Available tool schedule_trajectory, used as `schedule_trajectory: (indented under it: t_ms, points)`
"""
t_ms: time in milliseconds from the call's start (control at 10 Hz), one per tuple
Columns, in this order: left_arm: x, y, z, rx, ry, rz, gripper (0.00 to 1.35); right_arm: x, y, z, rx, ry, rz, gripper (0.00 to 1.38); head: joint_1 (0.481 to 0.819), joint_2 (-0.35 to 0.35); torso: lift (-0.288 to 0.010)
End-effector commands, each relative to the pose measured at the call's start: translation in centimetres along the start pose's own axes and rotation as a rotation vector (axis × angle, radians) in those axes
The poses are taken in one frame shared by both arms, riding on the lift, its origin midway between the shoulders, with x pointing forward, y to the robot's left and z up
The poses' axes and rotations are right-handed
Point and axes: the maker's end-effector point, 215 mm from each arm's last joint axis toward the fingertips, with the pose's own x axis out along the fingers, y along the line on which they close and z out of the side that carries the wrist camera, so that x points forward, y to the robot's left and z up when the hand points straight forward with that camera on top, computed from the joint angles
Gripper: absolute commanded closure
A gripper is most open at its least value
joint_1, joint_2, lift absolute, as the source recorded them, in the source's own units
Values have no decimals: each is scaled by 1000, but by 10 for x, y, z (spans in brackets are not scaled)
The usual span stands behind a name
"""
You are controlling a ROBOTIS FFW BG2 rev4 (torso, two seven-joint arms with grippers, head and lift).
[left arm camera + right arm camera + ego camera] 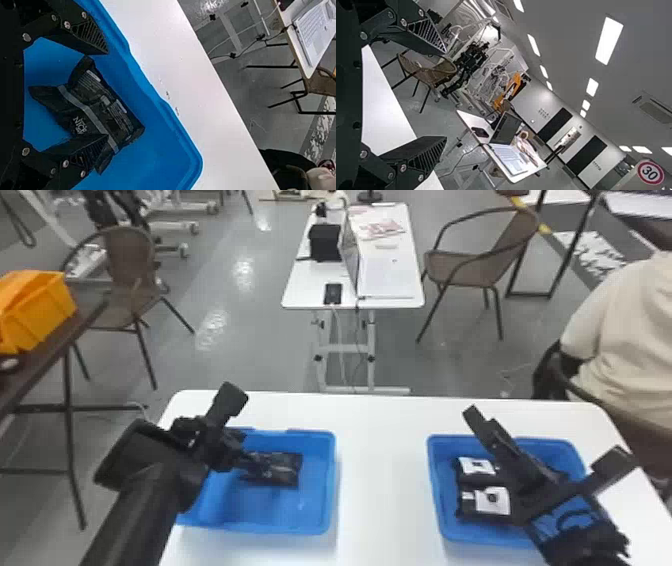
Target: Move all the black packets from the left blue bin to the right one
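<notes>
Beyond the bench [380,470], a white table [300,292] stands on the gray floor [240,360], bearing an open laptop [387,282], a phone [333,293], a black box [325,242] and scattered papers [381,230]. A cable [339,345] hangs from its near end. In the head view, a brown chair [130,260] stands well to its left; a similar armchair [462,267] stands near its right side. At far left, an orange bin [37,305] sits on a dark table [47,346]. The right wrist view takes in bright ceiling lights [609,39], dark wall panels [555,124] and a round, red-rimmed sign [650,172].
</notes>
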Motion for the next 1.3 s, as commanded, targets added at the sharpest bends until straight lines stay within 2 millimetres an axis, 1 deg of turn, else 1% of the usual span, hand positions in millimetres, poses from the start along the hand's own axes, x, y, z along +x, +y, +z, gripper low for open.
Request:
schedule_trajectory:
  t_ms: [0, 100, 200, 300, 600, 700, 800, 900, 1000, 1200]
  points:
    - [1, 0, -6, 10, 26, 11, 222, 0, 0, -2, 5, 5, -1, 272, 695, 62, 0]
    - [4, 1, -13, 0, 37, 13, 170, 0, 0, -3, 6, 7, 2, 272, 695, 63, 0]
    - [9, -4, -21, -13, 41, -6, 144, 0, 1, -3, 6, 7, 5, 272, 695, 66, 0]
    - [14, -9, -27, -18, 51, -17, 142, 0, 1, -4, 9, 8, 6, 272, 695, 70, 0]
    - [29, -12, -38, -47, 58, -8, 150, 0, 1, -5, 17, 10, 13, 272, 695, 71, 0]
    - [31, -12, -45, -58, 70, -1, 142, 2, 3, -7, 20, 12, 19, 272, 695, 71, 0]
    - [33, -8, -42, -82, 38, 12, 147, 0, 3, -9, 27, 13, 23, 272, 695, 73, 0]
    - [34, -7, -49, -113, 58, 21, 150, 0, 2, -10, 31, 13, 23, 272, 695, 77, 0]
    - [35, -8, -56, -131, 81, 11, 190, 1, 3, -11, 35, 13, 26, 272, 695, 78, 0]
    - [35, -10, -53, -127, 85, -4, 624, 4, 6, -17, 47, 18, 35, 272, 695, 85, 0]
